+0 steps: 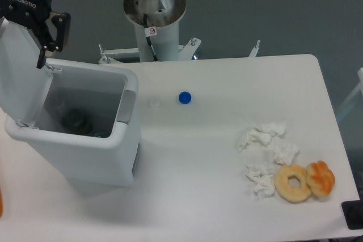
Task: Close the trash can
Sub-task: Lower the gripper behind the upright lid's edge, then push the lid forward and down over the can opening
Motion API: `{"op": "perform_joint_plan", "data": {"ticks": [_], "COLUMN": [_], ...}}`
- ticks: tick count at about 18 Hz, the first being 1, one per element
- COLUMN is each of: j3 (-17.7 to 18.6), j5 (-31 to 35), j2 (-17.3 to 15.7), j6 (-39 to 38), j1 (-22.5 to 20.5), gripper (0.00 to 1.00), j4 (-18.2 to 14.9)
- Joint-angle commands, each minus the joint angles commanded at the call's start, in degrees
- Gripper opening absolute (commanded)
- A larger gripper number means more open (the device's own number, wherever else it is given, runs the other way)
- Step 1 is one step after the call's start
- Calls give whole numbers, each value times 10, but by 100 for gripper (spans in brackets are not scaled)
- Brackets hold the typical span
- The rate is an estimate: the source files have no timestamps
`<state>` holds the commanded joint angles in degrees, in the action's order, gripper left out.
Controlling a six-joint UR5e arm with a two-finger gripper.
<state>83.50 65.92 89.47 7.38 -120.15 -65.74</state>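
Trash can open, tool at lid

Trash can (85,140) sits on the desk's (215,196) left side, lid (20,69) raised upright. Tool (46,42) is at the lid's far top edge, open.

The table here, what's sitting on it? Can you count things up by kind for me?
Trash can, lid up: 1
Bottle caps: 2, one blue, one clear
Crumpled tissues: about 4, bunched together
Pastries: 2, a ring doughnut and an orange-brown bun
Total: about 9
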Motion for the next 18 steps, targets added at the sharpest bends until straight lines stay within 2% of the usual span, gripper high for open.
{"op": "perform_joint_plan", "data": {"ticks": [6, 9, 18], "j3": [-1, 1, 4], "j5": [2, 25, 26], "j2": [2, 4, 8], "j6": [0, 1, 29], "j1": [-2, -15, -44], "gripper": [100, 100, 100], "j4": [0, -1, -4]}}
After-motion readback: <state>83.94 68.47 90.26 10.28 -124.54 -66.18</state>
